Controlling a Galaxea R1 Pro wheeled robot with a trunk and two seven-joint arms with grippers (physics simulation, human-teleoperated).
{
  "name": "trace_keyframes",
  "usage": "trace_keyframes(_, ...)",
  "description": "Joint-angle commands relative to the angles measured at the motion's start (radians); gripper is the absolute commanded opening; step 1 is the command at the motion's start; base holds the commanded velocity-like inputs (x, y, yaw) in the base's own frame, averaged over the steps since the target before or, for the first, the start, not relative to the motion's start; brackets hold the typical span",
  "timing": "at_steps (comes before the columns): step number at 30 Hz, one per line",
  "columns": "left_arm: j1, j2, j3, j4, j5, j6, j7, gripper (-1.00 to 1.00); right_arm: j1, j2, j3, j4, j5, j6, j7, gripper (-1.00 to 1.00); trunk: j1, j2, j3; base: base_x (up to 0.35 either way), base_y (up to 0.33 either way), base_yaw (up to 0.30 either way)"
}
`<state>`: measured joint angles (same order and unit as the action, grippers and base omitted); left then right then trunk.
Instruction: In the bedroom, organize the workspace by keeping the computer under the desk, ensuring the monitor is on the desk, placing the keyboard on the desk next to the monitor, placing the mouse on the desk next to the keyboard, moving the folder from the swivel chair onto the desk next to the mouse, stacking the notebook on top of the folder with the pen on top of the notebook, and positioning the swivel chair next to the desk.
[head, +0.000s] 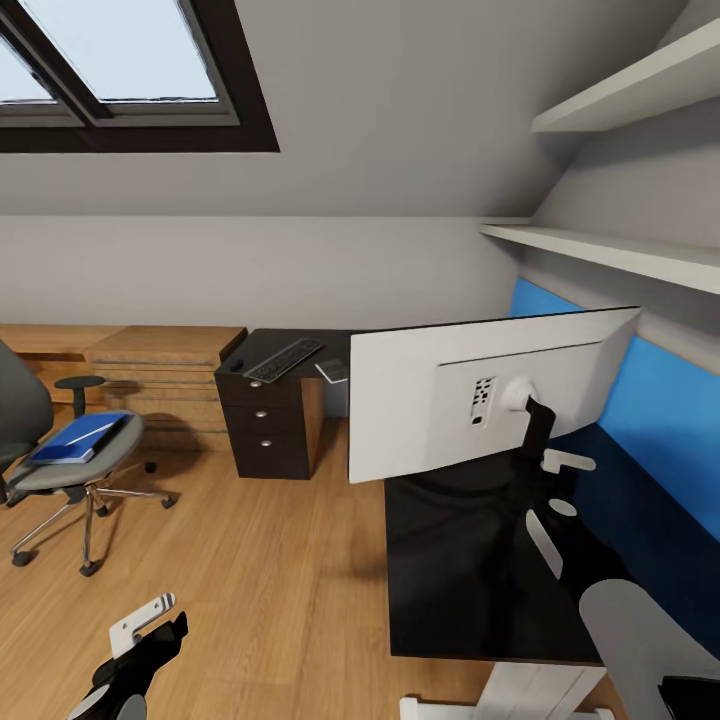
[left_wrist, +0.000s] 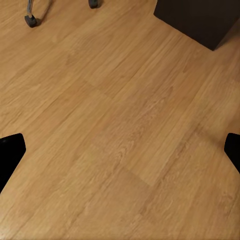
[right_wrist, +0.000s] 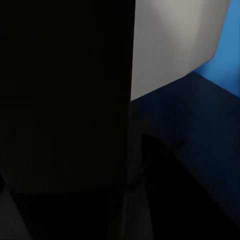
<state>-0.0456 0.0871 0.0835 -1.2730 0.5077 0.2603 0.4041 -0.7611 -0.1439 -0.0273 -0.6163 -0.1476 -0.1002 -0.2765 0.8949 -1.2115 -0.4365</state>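
The monitor is in the air above the black worktop, tilted, with its white back toward the camera. The right claw is at the dark stand under the monitor's back, and its white fingers show just beside the stand. The claw seems closed on the stand, but the head view does not show the grip clearly, and the right wrist view is mostly dark, with a piece of the white monitor and the blue wall behind it. So I cannot tell for sure how far this claw is open.

The left claw hangs low over the wooden floor, well apart from the worktop. In the left wrist view its two dark fingertips stand wide apart at the edges, with only floor between them; it holds nothing.

The keyboard lies on a dark drawer cabinet farther back, with the mouse just beside its left end. A grey flat thing lies near the keyboard's right end. The swivel chair stands on the floor at the left, well apart from the worktop, and the blue folder lies on its seat.
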Motion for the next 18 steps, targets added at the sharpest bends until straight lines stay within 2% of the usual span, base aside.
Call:
trace_keyframes(1,0.0,0.0,-0.001,-0.002,0.008,0.004,0.005,1.0,-0.001,0.0,0.003,-0.003,-0.006,-0.006,-0.004,-1.0,0.0,-0.001,-0.001,0.0,0.0,0.0)
trace_keyframes(10,0.0,0.0,-0.001,-0.002,0.008,0.005,0.005,1.0,-0.001,0.001,0.003,0.001,-0.003,-0.006,-0.004,-1.0,0.0,-0.001,-0.001,0.0,0.0,0.011)
trace_keyframes(18,0.0,0.0,-0.001,-0.002,0.008,0.005,0.005,1.0,-0.001,0.0,0.003,-0.001,-0.003,-0.006,-0.004,-1.0,0.0,-0.001,-0.001,0.0,-0.252,0.065)
